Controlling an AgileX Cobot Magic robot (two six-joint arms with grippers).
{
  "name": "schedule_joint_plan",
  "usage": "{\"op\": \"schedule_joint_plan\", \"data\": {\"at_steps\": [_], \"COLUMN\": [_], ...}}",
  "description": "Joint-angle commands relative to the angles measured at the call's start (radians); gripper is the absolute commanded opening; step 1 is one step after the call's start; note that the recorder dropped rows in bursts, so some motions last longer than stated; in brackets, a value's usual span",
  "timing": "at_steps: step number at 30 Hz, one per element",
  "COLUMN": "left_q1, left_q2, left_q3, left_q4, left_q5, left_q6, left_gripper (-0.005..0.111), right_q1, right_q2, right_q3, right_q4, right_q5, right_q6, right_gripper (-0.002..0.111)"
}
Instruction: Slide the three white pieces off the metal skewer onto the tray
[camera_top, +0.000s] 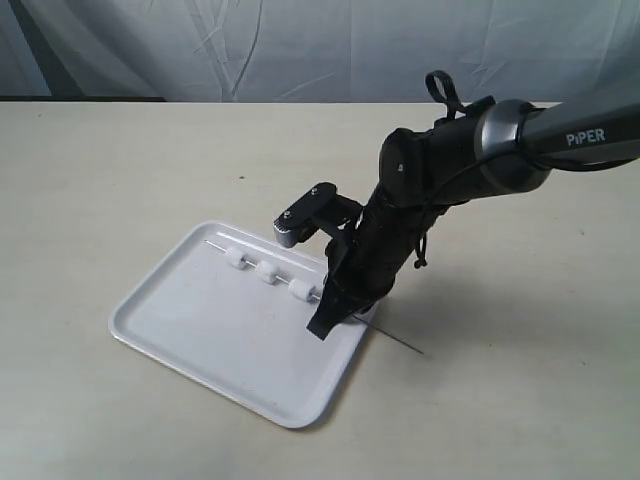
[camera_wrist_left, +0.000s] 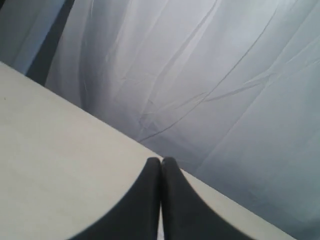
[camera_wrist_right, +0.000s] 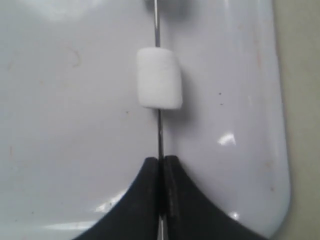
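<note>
A glossy white tray (camera_top: 190, 330) sits lower left of centre on a pale surface (camera_top: 90, 170). Across the tray's upper part lies the metal skewer (camera_top: 218, 246), with the three white pieces (camera_top: 268, 273) threaded along it in a spaced row. To their right, the right gripper (camera_top: 325, 322) pinches the skewer, whose end pokes out past the tray's rim. The left gripper (camera_wrist_left: 161, 165), seen only from its wrist camera, is pressed together above the surface.

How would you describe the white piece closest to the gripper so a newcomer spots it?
Find the white tray; a thin metal skewer lies across it, threading three white pieces. The target piece is the end one, nearest the right gripper shut on the skewer.
</note>
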Motion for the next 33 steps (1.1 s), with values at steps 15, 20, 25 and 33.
{"op": "schedule_joint_plan", "data": {"at_steps": [15,20,25,33], "left_q1": [-0.002,-0.002,-0.002,-0.002], "left_q2": [0.147,0.283,0.421,0.714], "left_q3": [-0.081,-0.161,-0.277,-0.403], "left_q4": [-0.344,-0.412,-0.431,-0.514], "left_q5": [0.33,0.394,0.46,0.611], "left_q6": [0.206,0.371,0.462,0.631], "left_gripper": [0.0,0.0,0.0,0.0], "right_q1": [0.002,0.002,0.002,0.002], "right_q2": [-0.104,-0.168,-0.236,-0.284], "right_q3": [-0.039,-0.07,-0.074,-0.074], "right_q4": [0.015,0.023,0.026,-0.001], "right_q5": [0.21,0.182,0.136,0.14], "right_q6": [0.032,0.051,0.045,0.265], "right_gripper": [-0.001,-0.001,-0.001,-0.001]}}
